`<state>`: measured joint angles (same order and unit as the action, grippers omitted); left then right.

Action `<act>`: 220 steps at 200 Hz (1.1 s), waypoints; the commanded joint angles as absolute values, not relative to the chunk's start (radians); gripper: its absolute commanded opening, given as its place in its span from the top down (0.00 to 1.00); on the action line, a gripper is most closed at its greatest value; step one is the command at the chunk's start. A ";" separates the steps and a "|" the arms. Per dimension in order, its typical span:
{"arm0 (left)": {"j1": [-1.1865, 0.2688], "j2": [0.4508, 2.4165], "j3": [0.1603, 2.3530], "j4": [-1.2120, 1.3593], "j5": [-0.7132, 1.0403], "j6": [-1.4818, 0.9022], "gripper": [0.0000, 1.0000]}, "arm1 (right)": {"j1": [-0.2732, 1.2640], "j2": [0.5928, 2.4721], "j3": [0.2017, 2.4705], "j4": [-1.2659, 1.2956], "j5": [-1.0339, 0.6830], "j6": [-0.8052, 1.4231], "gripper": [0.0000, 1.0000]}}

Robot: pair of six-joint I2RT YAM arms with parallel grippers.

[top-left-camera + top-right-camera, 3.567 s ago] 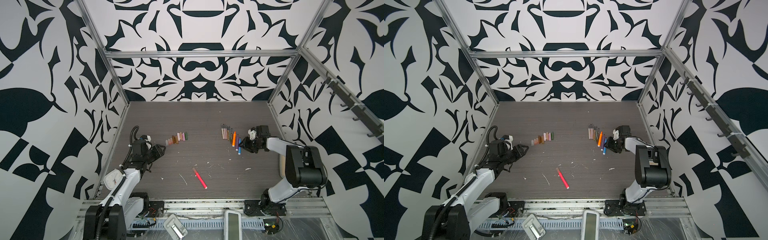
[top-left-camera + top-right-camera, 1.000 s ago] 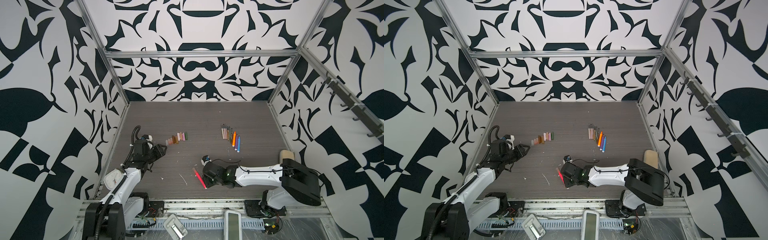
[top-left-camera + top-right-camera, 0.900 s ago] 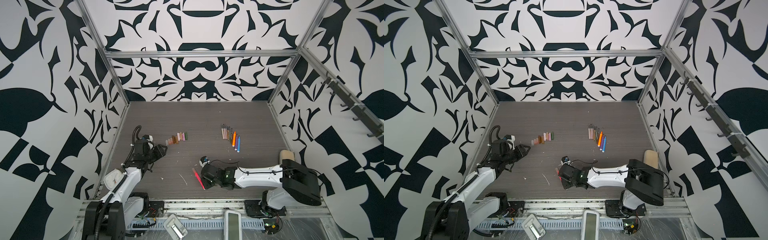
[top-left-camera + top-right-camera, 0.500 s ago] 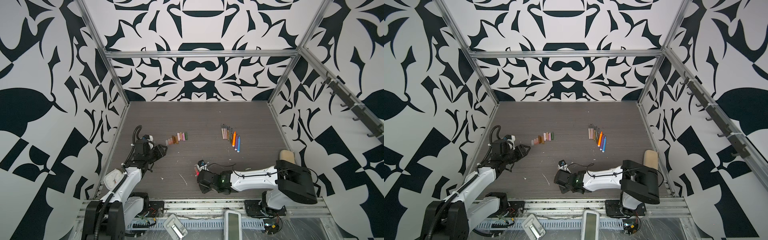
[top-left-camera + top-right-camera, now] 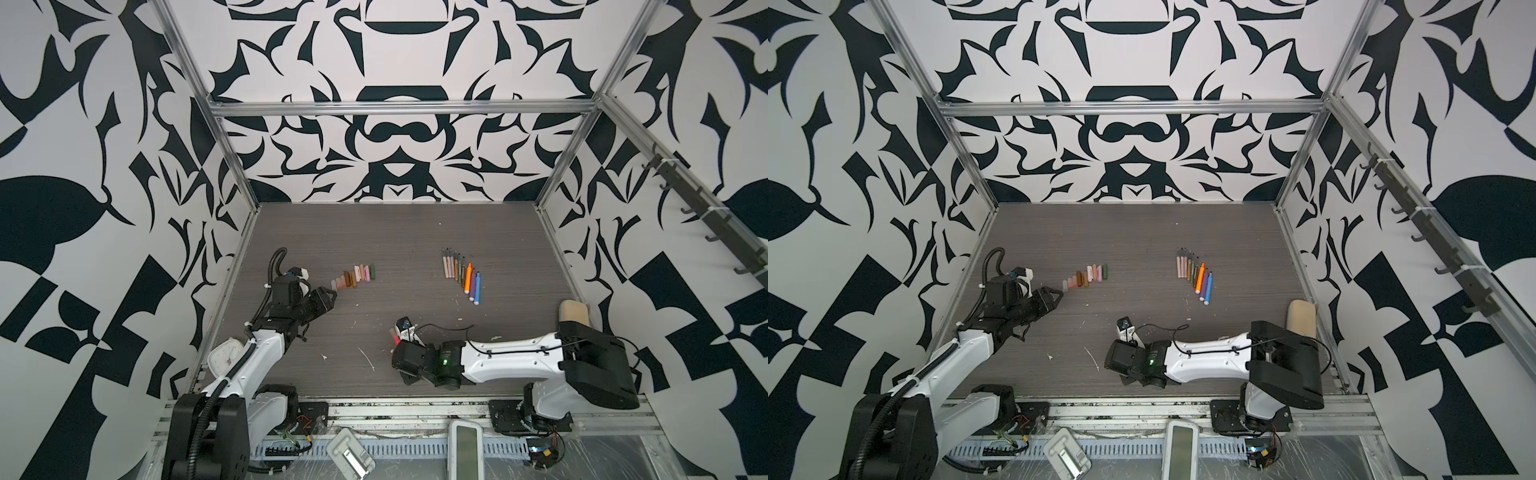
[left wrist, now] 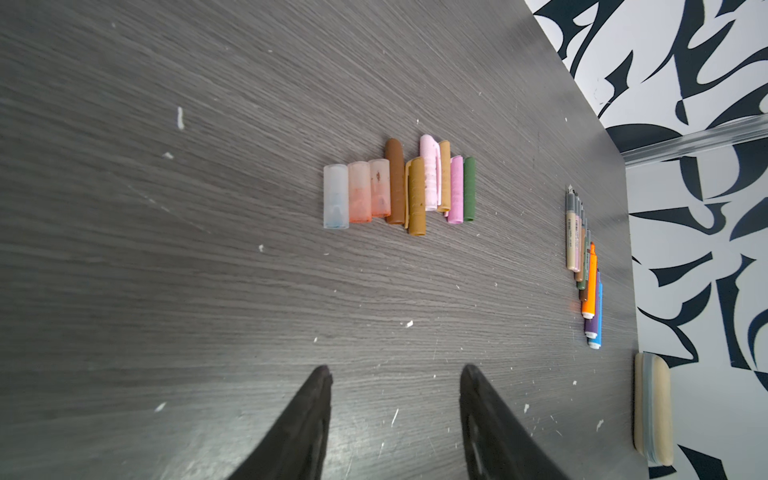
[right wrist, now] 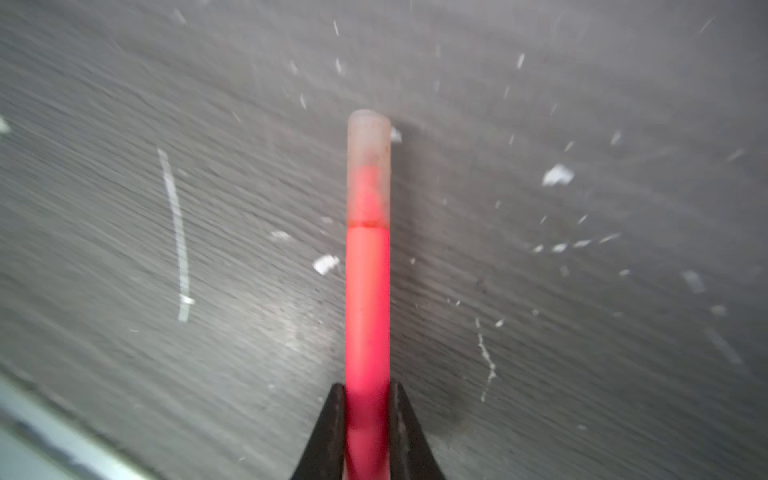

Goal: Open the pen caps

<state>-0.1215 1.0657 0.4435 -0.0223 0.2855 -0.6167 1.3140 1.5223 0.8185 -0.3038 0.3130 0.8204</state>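
Two claws were shown: the right claw was clamped on a capped pink pen; the left claw was spread wide near the pen caps.

The grey table bears a row of pen caps, a row of pens and a tan block.

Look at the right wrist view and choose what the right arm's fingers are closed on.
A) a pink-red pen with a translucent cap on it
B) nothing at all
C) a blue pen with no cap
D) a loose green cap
A: in the right wrist view the right fingers pinch the pink-red pen on both sides, and the translucent cap sits on its far end.
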 commanded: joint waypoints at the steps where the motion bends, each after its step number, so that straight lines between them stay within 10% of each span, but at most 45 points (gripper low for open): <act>1: -0.199 1.070 0.484 -0.031 0.265 -0.621 0.48 | 1.297 1.458 0.910 -0.399 0.394 0.743 0.81; 67: -0.606 1.214 0.720 -0.038 0.208 -0.735 0.45 | 1.076 1.364 0.976 -0.405 0.260 0.607 0.81; 220: -0.646 1.447 0.726 0.477 0.458 -1.182 0.43 | 0.884 1.244 0.986 -0.332 -0.063 0.569 0.74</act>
<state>-0.6418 1.4616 0.7265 0.3904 0.4290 -1.1313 0.8913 1.2736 0.9688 -0.3702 -0.0452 0.5682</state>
